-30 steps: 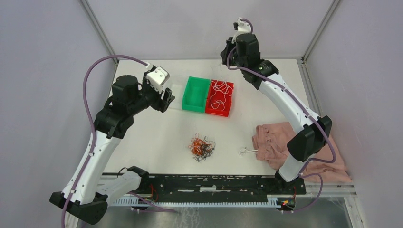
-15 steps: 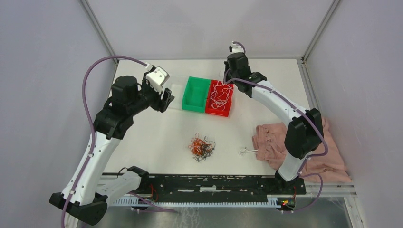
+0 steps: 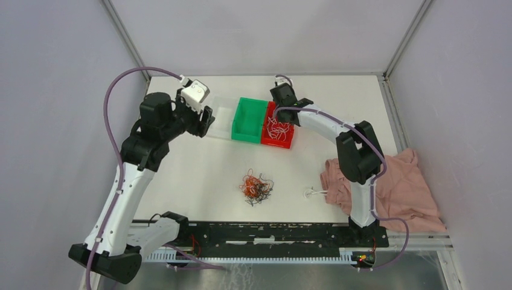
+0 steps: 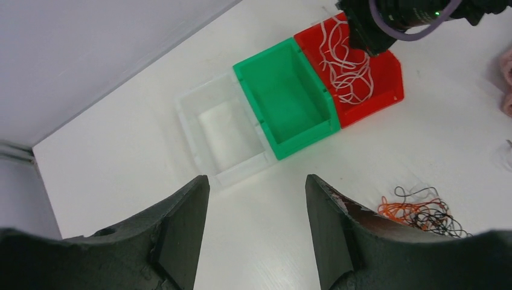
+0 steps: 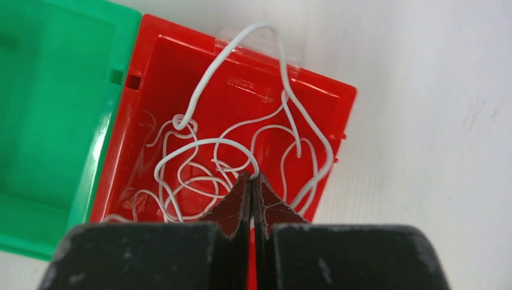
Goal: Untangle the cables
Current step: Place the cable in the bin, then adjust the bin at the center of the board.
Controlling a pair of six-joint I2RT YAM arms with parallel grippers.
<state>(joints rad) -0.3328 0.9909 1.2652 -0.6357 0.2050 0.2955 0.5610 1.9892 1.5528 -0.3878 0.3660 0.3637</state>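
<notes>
Grip, right gripper (image 5: 250, 175): fingers are pressed together, with a white cable (image 5: 208, 142) caught at the tips; in the top view the tips are hidden under the wrist.
Grip, left gripper (image 4: 256, 181): fingers are spread and nothing is held.
Red bin (image 5: 241, 90): a white bunch (image 5: 199, 181) is piled inside, and one loop is arched over the far rim.
Green bin (image 4: 284, 96): set against the red bin, with a clear bin (image 4: 223, 130) on its other side, faint against the table (image 3: 199, 175).
Orange-and-black tangle (image 3: 256, 187): laid on the table nearer the arm bases; partly cut off by a finger in the left wrist view.
Stray white strand (image 3: 313, 193): seen just beside a pink cloth (image 3: 398, 187); too small for detail.
</notes>
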